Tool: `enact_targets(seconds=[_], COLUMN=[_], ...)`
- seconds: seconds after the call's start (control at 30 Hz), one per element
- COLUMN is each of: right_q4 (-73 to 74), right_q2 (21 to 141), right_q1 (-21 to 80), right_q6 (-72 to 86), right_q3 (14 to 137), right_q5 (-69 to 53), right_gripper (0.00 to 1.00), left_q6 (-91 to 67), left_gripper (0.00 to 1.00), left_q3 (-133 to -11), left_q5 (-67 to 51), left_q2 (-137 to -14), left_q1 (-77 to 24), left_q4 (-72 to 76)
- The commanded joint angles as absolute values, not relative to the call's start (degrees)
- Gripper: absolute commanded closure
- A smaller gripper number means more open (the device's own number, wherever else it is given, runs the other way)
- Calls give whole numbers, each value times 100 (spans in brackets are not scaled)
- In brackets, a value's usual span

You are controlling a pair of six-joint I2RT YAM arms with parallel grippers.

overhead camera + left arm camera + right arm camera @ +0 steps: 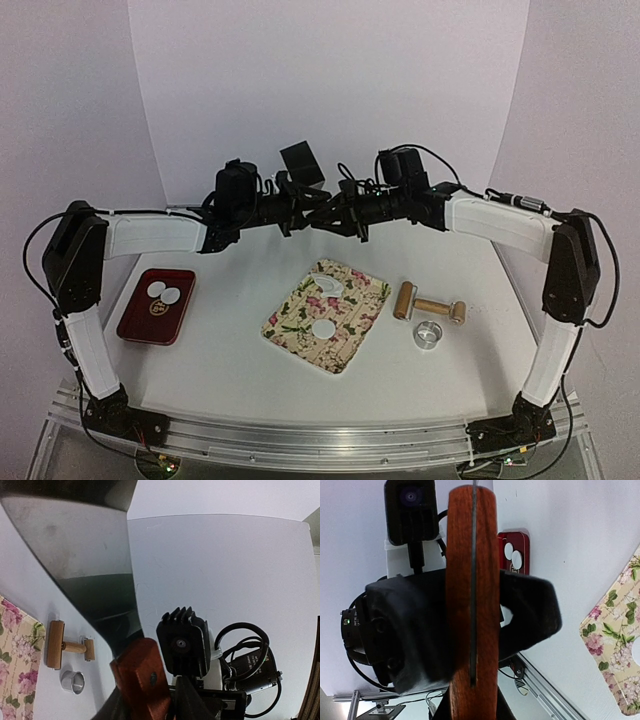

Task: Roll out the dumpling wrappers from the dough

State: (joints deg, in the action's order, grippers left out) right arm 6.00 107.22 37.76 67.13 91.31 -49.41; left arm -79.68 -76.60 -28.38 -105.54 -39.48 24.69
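Two dumpling wrappers (164,292), thin white discs, lie in the red tray (140,325) at the left; the right wrist view shows them too (513,555). One more white disc rests on the floral board (300,335). High above the table's back, both arms meet on one scraper with a wide metal blade (85,555) and a red-brown wooden handle (471,580). My left gripper (152,700) is shut on that handle, its black fingers (530,610) on either side. My right gripper (471,707) is shut on the handle's lower end.
A wooden rolling pin (430,306) lies right of the board, with a small metal ring cutter (429,334) just in front of it. Both show in the left wrist view, rolling pin (65,647) and ring cutter (73,681). White walls close in the back and sides.
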Motion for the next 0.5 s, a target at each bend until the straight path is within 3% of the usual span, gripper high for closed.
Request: enact_targets(seconds=[0.0,0.1,0.13,0.2,0.27,0.33,0.43,0.47], right_q4=[218,218,220,306,514,863,1391,1580], right_q2=[10335,10172,10086,9884,9654,9408,9046,8945], right_q1=[3892,3942,3946,3944,3943,3945,3885,3832], right_q6=[6593,6543,6523,6375,6149,5816,5331,5206], right_q3=[9016,8814,8696,8431,8194,7931,7571,7495], right_q5=[-4825,-4756,-4684,-4464,-4171,-3775,-3224,-3135], right_gripper=[100,98,93,74,47,27,8,6], left_q6=[-8055,-8111,-8102,-8025,-7929,-7825,-7501,-7353], left_gripper=[81,98,100,100,100,100,100,100], left_q3=[-7750,-7792,-7770,-7640,-7407,-7134,-6891,-6829], left_q5=[-2842,-2877,-2871,-2821,-2760,-2787,-3007,-3168], left_q2=[-10389,-10400,-10368,-10225,-10023,-9781,-9430,-9307], left_q1=[-3955,-3947,-3946,-3938,-3914,-3849,-3686,-3618], left_q4=[2897,3008,3028,3026,2994,2917,2374,2160])
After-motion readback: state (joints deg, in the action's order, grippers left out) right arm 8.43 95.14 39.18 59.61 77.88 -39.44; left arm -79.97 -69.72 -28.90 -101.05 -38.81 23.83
